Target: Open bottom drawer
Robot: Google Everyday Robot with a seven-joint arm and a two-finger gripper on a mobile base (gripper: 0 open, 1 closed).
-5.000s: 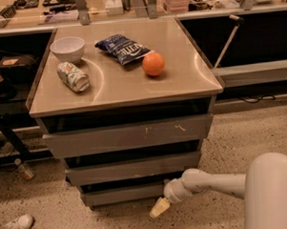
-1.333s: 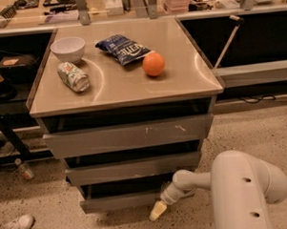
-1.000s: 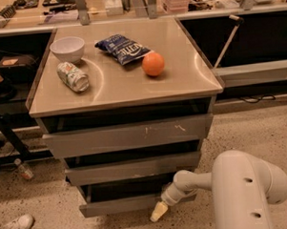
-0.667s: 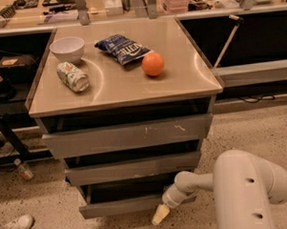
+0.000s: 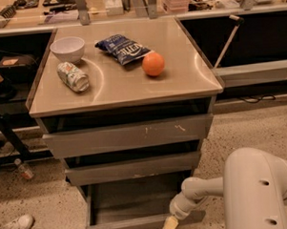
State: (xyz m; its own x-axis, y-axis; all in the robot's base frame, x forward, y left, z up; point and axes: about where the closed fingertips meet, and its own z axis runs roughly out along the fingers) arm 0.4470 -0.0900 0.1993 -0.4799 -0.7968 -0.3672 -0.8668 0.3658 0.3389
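The bottom drawer (image 5: 124, 225) is the lowest and narrowest of three grey drawers under the metal-topped cabinet (image 5: 114, 91). It stands pulled out toward me, with its flat grey tray (image 5: 130, 200) showing behind the slanted front panel. My gripper (image 5: 169, 225) is at the right part of that front panel, at the end of my white arm (image 5: 204, 190) reaching in from the lower right. The mid-width drawer front (image 5: 131, 168) and the widest scratched drawer front (image 5: 127, 134) above it look pushed in.
On the cabinet top lie a white bowl (image 5: 67, 48), a can on its side (image 5: 73, 76), a blue chip bag (image 5: 124, 48) and an orange (image 5: 153, 64). A shoe (image 5: 15, 228) and a small bottle (image 5: 24, 170) lie on the speckled floor at left. Counters run behind.
The bottom drawer has slid out toward me, so more of its tray shows. My gripper has moved down and toward me with the drawer front.
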